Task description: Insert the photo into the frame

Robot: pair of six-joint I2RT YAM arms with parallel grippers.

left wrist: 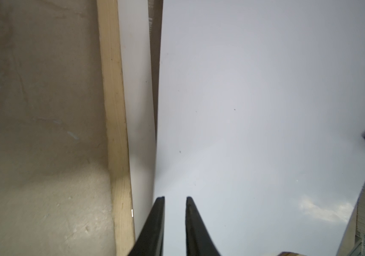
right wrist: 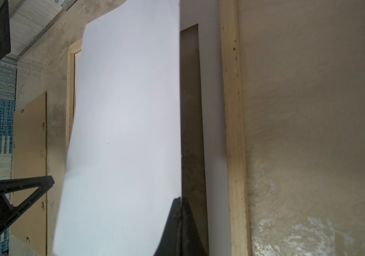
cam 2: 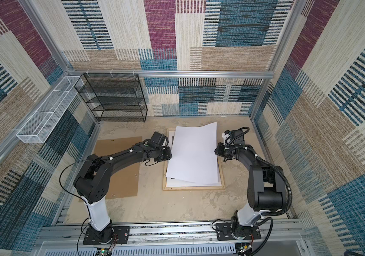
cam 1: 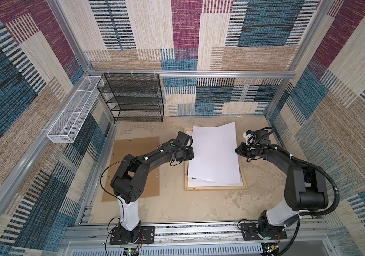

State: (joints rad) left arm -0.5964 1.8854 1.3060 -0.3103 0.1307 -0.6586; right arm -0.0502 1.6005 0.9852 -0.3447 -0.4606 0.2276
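Currently photo [cam 1: 214,153] over frame [cam 1: 215,188]: L jaws spread, R jaws pinch its edge

brown board [cam 1: 132,145], black mesh shelf [cam 1: 132,97], white basket [cam 1: 75,110]

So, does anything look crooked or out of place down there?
Yes. The large white-backed paper photo lies skewed over the pale wooden rectangular frame. Its edges slant against the frame's bars, so it is not seated inside. The right gripper pinches its edge.

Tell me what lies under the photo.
The white mat and the wooden frame lie under the photo; only their edges show. The middle is covered.
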